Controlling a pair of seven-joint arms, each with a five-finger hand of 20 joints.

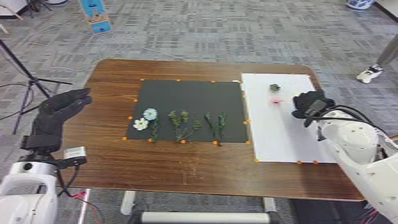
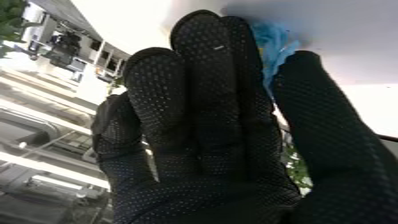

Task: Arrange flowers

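Note:
In the head view, my right hand is over the right edge of the white board. In the right wrist view, a blue flower sits between the thumb and fingers of my right hand, which pinch it; green leaves show lower in the thumb gap. A pink flower and a dark green piece lie on the board. The black sheet holds a pale blue flower, a white flower and several green stems. My left hand is open left of the sheet.
Orange marks edge the sheet and board on the brown table. A black tripod stands on the floor beyond the table's left side. A small white camera is beside the left wrist.

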